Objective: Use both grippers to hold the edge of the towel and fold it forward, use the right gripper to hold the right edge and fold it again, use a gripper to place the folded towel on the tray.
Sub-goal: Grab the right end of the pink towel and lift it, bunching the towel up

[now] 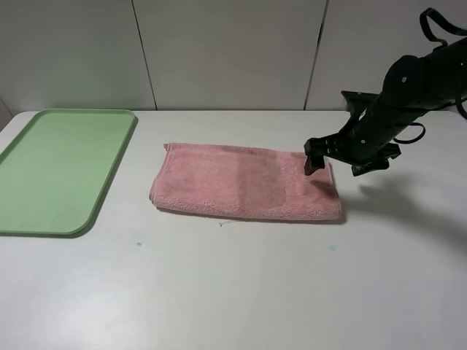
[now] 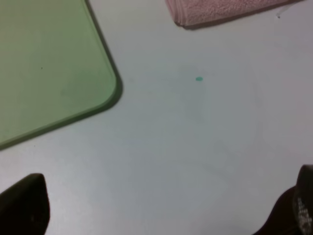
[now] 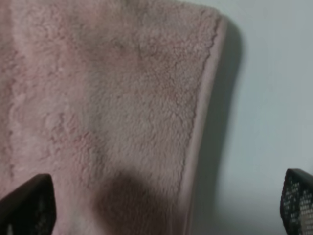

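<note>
Bench point(image 1: 241, 292): tray point(image 1: 58, 168) at left. Towel point(image 1: 244, 182) lies mid-bench, apart from the tray, apparently folded once into a long strip, so the second fold looks due. My right pincer point(image 1: 315, 157) hovers released over its right end. Next: drop and pinch the hem point(image 3: 200, 137). The right wrist view shows that hem. Only the left wrist view shows my left pincer point(image 2: 161, 210), released over bare bench.

Bright, diffuse overhead light evenly fills the pale desk point(image 1: 241, 292); the right hand point(image 1: 314, 162) throws a soft-edged shadow onto the towel point(image 1: 233, 182). Both wrist views are soft-focused, the dark near corners most blurred.
</note>
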Motion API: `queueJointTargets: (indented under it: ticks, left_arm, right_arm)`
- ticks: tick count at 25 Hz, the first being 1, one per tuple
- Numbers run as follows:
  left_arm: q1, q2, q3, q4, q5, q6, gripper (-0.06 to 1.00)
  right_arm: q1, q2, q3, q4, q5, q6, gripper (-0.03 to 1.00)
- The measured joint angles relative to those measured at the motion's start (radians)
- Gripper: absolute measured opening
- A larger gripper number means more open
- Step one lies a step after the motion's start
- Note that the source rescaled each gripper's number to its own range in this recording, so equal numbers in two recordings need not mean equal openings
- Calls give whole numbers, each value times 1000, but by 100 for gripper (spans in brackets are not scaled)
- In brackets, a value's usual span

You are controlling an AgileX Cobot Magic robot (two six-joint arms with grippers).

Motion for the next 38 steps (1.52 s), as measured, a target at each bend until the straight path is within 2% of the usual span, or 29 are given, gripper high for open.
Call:
queueJointTargets:
  ticks: [16,29,30,32,36,38]
  left_arm:
    - [0,0,0,0,0,0,100]
    - [0,0,0,0,0,0,100]
    - [0,0,0,0,0,0,100]
    - [0,0,0,0,0,0,100]
    - [0,0,0,0,0,0,100]
    - [0,0,0,0,0,0,100]
  right_arm:
    - [0,99,0,64,-29,26,100]
    - [0,130,-16,64,-48,26,99]
    - [0,130,-16,59,-48,26,96]
    - [-1,133,-16,56,-48,25,82]
    - [-1,137,-16,69,-27,36,42]
    - [-1,138,-16,78,-19,47,29]
